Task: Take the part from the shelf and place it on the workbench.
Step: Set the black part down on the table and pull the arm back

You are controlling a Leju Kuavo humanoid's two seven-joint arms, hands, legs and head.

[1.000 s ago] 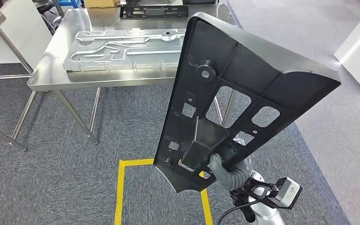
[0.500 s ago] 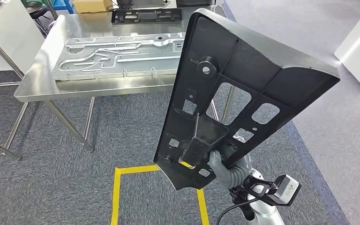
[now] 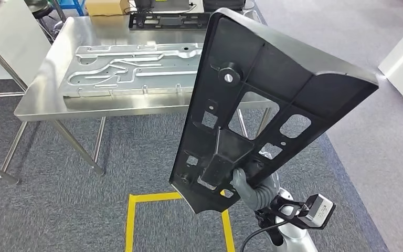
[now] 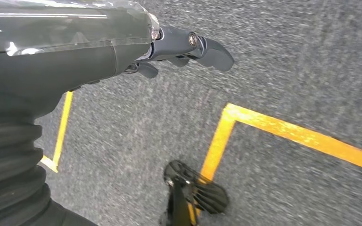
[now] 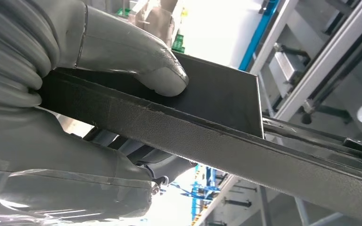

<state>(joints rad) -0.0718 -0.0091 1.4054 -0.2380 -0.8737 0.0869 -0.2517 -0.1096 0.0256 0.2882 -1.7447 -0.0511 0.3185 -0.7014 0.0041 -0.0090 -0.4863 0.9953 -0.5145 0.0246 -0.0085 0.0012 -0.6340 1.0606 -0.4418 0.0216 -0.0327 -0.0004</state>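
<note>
The robot's right hand (image 3: 243, 184) grips a large black plastic part (image 3: 265, 100) near its lower end, thumb (image 5: 141, 66) pressed flat on one face and the rest of the hand wrapped beneath the edge. The part stands tilted in the air, clear of the steel workbench (image 3: 47, 89) beyond it, where a silver metal panel (image 3: 131, 68) and a second black part (image 3: 168, 20) lie. The left hand (image 4: 184, 49) hangs over grey carpet (image 4: 287, 70) marked with yellow tape (image 4: 283, 132), holding nothing, fingers loosely apart
</note>
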